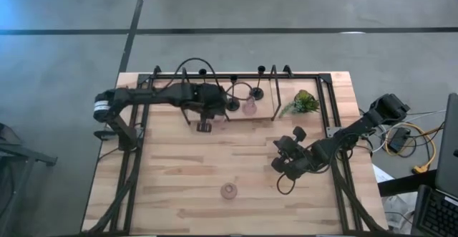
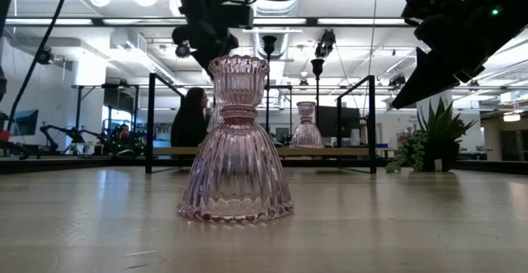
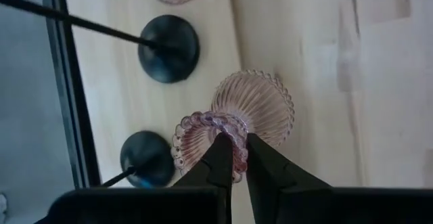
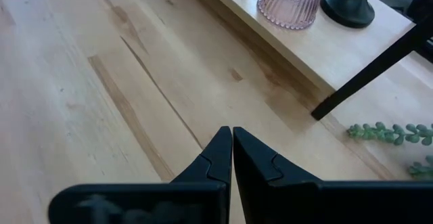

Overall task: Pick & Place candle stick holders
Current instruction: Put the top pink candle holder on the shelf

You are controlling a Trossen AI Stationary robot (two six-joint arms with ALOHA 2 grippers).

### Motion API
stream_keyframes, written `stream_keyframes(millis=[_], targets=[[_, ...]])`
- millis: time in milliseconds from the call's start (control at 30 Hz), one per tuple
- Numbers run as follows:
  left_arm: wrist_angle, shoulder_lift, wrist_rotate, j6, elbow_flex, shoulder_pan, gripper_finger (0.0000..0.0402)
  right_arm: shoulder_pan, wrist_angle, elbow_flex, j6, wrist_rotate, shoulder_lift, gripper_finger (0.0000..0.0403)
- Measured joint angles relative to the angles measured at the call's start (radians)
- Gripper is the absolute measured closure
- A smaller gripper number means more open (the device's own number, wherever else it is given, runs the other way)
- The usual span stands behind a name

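My left gripper is pinched on the ribbed rim of a pink glass holder, black holders just beyond it. Glass looks slick, brittle, so gripping the cup lip seems right. My right gripper waits closed, empty, well apart.

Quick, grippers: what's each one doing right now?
Left gripper: jaws shut on the rim of a pink holder, over the shelf at the back.
Right gripper: jaws shut, empty, above the table.
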Motion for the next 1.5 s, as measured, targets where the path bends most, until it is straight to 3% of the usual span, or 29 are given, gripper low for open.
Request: stream_keyframes(millis=[667, 1500], targets=[[0.036, 0.085, -0.017, 0.027, 0.002, 0.054, 0.0377, 0.000, 0.002, -0.002, -0.007, 0.000, 0.000, 0.0394], [0.050, 0.089, -0.059, 0.014, 0.000, 0.096, 0.0377, 0.000, 0.013, -0.011, -0.007, -0.001, 0.000, 0.0394]])
